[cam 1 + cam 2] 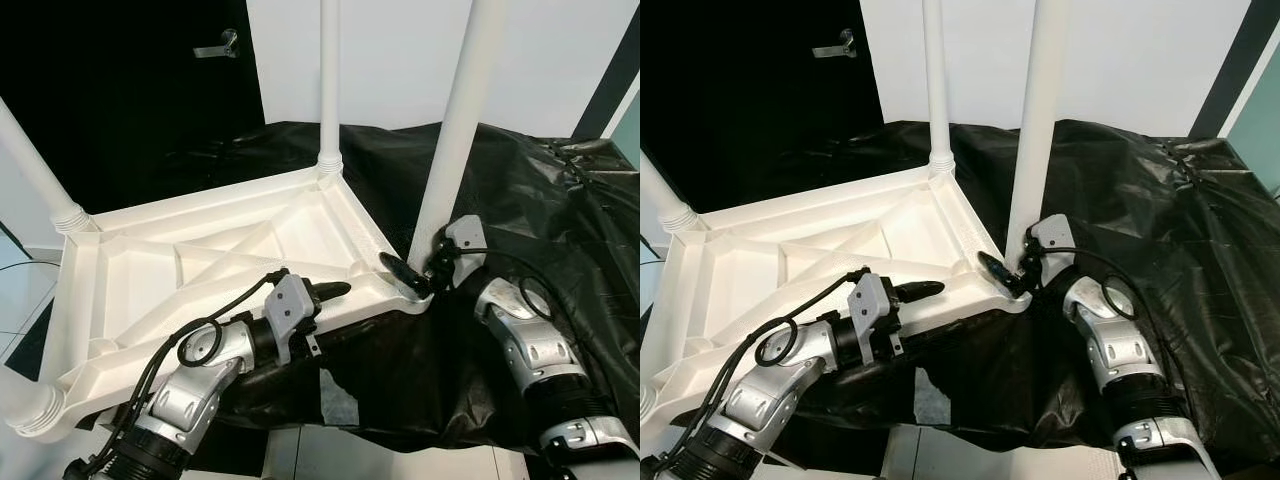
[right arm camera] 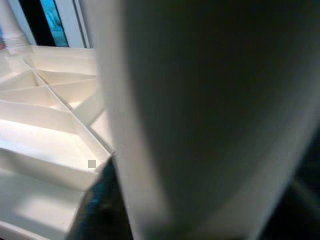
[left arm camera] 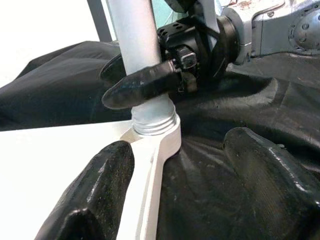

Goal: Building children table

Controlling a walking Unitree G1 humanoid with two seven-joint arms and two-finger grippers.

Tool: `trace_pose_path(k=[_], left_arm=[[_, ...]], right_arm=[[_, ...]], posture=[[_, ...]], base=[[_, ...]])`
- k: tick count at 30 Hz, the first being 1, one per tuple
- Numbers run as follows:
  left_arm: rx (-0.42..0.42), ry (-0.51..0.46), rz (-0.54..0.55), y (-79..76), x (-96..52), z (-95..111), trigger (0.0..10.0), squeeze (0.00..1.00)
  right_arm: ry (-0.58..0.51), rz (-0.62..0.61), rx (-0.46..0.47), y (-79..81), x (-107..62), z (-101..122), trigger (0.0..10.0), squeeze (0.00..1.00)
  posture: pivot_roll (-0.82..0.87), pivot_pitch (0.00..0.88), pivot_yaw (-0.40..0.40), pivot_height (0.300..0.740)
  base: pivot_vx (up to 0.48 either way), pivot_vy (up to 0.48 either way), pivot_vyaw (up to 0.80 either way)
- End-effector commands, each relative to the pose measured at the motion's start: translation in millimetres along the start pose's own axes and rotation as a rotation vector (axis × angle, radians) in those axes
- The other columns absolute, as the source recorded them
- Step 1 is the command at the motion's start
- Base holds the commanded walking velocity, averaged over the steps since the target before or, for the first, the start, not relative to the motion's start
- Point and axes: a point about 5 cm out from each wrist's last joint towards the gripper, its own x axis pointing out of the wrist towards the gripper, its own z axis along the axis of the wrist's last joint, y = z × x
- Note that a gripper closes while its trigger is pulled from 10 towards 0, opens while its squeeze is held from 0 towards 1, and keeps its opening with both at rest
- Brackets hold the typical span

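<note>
Leg (image 1: 455,130) gripped low near its socket by right pincer (image 1: 418,272); left pincer (image 1: 325,292) open, empty, beside tabletop (image 1: 200,265). Probably light, stiff, slippery plastic.

The upturned ribbed plastic children's tabletop (image 1: 215,260) and its round screw-in plastic legs (image 1: 455,130) are plain white. They rest on a crinkled glossy black plastic sheet (image 1: 540,220). Both silver-grey arms end in black fingers (image 3: 145,86).

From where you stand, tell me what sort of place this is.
Probably an indoor room used as an assembly spot: an upturned white plastic table top with screwed-in white legs lies on crumpled black sheeting, before a plain white wall and a dark door with a metal handle.
</note>
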Motion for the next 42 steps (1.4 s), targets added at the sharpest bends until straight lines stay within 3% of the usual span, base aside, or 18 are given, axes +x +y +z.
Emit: trace_pose_path(k=[1, 10, 11, 12, 13, 16, 18, 19, 23, 30, 36, 37, 38, 42], left_arm=[[0.004, 0.015, -0.048, -0.8, -1.6, -2, 10.0, 0.00], [-0.003, 0.013, -0.043, -4.4, 0.3, -2, 10.0, 0.00], [-0.004, 0.013, -0.044, -4.7, 0.4, -2, 10.0, 0.00], [-0.004, 0.013, -0.044, -4.7, 0.4, -2, 10.0, 0.00], [-0.004, 0.012, -0.044, -4.8, 0.5, -1, 10.0, 0.00], [-0.005, 0.011, -0.044, -5.2, 0.3, -1, 10.0, 0.00], [-0.005, 0.011, -0.044, -5.2, 0.3, -1, 10.0, 0.00], [-0.005, 0.014, -0.042, -5.8, -0.8, 0, 10.0, 0.00], [-0.001, 0.017, -0.044, -6.8, -1.6, 0, 10.0, 0.00], [-0.001, 0.014, -0.041, -6.9, -1.8, 1, 10.0, 0.00], [-0.001, 0.014, -0.034, -6.8, -1.3, 1, 10.0, 0.00], [0.000, 0.015, -0.034, -7.0, -0.9, 0, 10.0, 0.00], [0.003, 0.018, -0.035, -6.9, -0.2, 0, 10.0, 0.00], [0.007, 0.019, -0.034, -6.9, 0.7, 1, 10.0, 0.00]], right_arm=[[0.018, 0.019, 0.011, 2.9, -3.0, -7, 0.0, 0.00], [0.029, -0.122, 0.060, 2.6, -12.3, -17, 0.0, 0.00], [0.033, -0.157, 0.061, 3.1, -12.3, -18, 4.5, 0.00], [0.033, -0.157, 0.061, 3.1, -12.3, -18, 4.5, 0.00], [0.037, -0.196, 0.064, 5.4, -11.6, -19, 10.0, 0.00], [0.049, -0.315, 0.098, 11.0, -10.8, -22, 10.0, 0.00], [0.049, -0.315, 0.098, 11.0, -10.8, -22, 10.0, 0.00], [0.070, -0.445, 0.136, 19.6, -8.3, -25, 10.0, 0.00], [0.057, -0.524, 0.163, 32.5, -1.4, -20, 10.0, 0.00], [0.016, -0.644, 0.180, 39.4, 3.7, -9, 10.0, 0.00], [-0.001, -0.664, 0.202, 44.4, 6.4, -5, 10.0, 0.00], [-0.006, -0.659, 0.194, 43.7, 5.3, -4, 10.0, 0.16], [-0.021, -0.651, 0.188, 41.4, 3.1, -2, 10.0, 1.00], [-0.055, -0.608, 0.174, 37.2, -1.7, 3, 10.0, 1.00]], posture=[[0.04, 0.000, 0.017, 0.740], [0.04, 0.000, 0.012, 0.740], [0.04, 0.000, 0.012, 0.740], [0.04, 0.000, 0.012, 0.740], [0.04, 0.000, 0.011, 0.740], [0.04, 0.000, 0.010, 0.740], [0.04, 0.000, 0.010, 0.740], [0.04, 0.000, 0.008, 0.740], [0.04, 0.000, 0.002, 0.740], [0.04, 0.000, -0.005, 0.740], [0.04, 0.000, -0.003, 0.740], [0.04, 0.000, -0.008, 0.740], [0.04, 0.000, -0.011, 0.740], [0.04, 0.000, -0.013, 0.740]], base=[[0.000, 0.000, 0.00], [0.000, 0.000, 0.00], [0.000, 0.000, 0.00], [0.000, 0.000, 0.00], [0.000, 0.000, 0.00], [0.000, 0.000, 0.00], [0.000, 0.000, 0.00], [0.000, 0.000, 0.00], [0.000, 0.000, 0.00], [0.000, 0.000, 0.00], [0.000, 0.000, 0.00], [0.000, 0.000, 0.00], [0.000, 0.000, 0.00], [0.000, 0.000, 0.00]])
